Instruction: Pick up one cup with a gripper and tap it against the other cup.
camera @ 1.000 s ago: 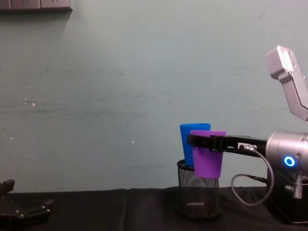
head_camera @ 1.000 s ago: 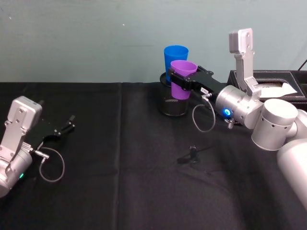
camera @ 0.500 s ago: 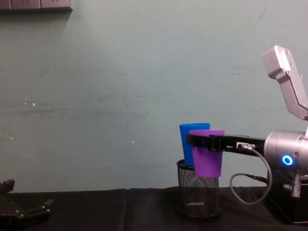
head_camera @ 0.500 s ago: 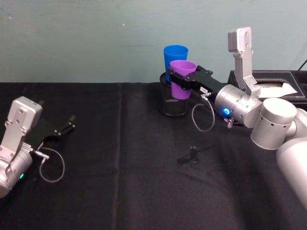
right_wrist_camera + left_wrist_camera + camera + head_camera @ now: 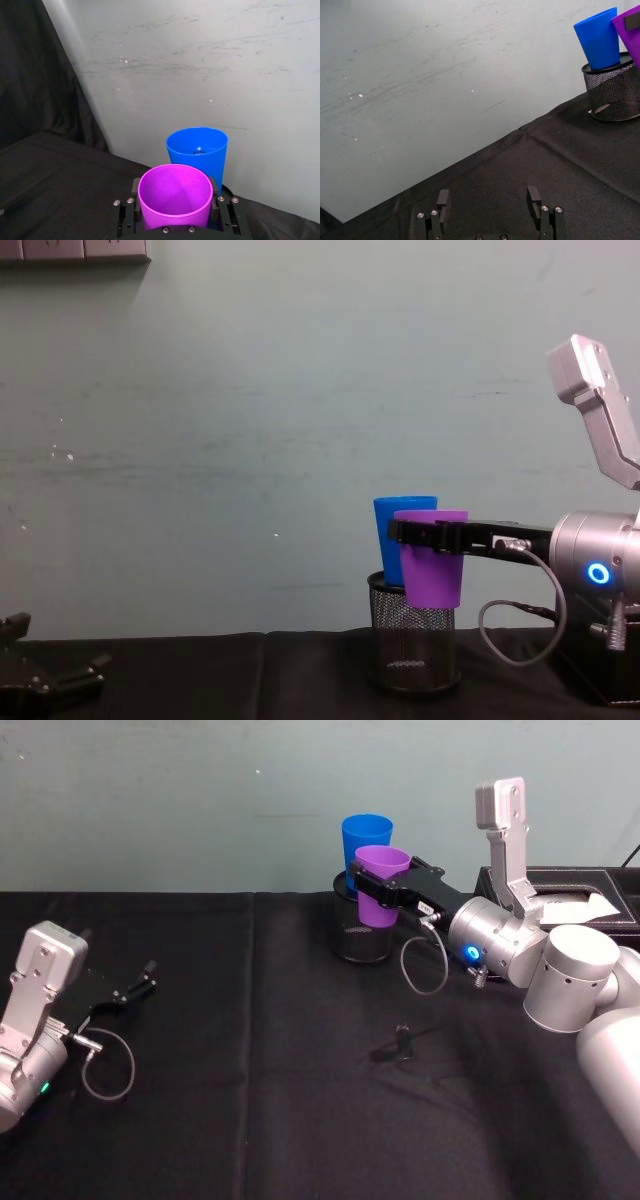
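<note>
purple cup (image 5: 383, 885): off the table, upright, mouth up, held in the air at the far middle of the table (image 5: 250, 1100). my right gripper (image 5: 372, 890) is clenched around it just under the rim, one finger on each side. right arm reaches in from the right, blue ring light on.

blue cup (image 5: 365, 840): upright, standing on top of the mesh holder (image 5: 360, 938), all of it rising above the holder's rim. it sits right behind the purple cup. in the head and chest views the two cups overlap, and in the right wrist view their rims are very close. cannot tell whether they touch. from the chest, the purple cup's base hangs below the holder's rim, on the near side of the holder.

left gripper (image 5: 148, 977): low over the cloth at the table's left, well apart from both cups, jaws released with a clear gap between the fingers, nothing in them.

other: small black object (image 5: 400, 1042) on the cloth nearer me than the holder; black box (image 5: 560, 890) at the far right.
</note>
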Robot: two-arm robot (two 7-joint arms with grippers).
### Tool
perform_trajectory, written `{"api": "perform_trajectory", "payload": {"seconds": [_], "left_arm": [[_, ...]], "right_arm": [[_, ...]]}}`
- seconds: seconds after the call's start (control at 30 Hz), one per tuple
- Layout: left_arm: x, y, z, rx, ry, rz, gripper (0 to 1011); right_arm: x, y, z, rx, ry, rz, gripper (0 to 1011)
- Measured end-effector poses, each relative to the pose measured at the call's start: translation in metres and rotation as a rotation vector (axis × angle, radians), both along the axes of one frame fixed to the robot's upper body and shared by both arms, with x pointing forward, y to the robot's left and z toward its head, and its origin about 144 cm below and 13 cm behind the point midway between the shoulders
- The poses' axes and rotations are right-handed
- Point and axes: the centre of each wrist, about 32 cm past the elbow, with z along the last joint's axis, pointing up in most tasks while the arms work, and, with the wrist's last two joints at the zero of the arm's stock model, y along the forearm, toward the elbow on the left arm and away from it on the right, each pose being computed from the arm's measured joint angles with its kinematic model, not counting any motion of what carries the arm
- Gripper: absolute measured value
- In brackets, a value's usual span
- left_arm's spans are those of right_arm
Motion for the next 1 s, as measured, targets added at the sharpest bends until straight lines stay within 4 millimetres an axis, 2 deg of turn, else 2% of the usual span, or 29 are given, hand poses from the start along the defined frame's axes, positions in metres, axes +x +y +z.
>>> {"api": "perform_trajectory", "payload": {"seconds": [1.0], "left_arm": [[0.0000, 0.0000, 0.0000, 0.000, 0.000, 0.000, 1000]], "right_arm": [[-0.0003, -0.0001, -0.0001, -0.001, 0.000, 0.000, 741]]}}
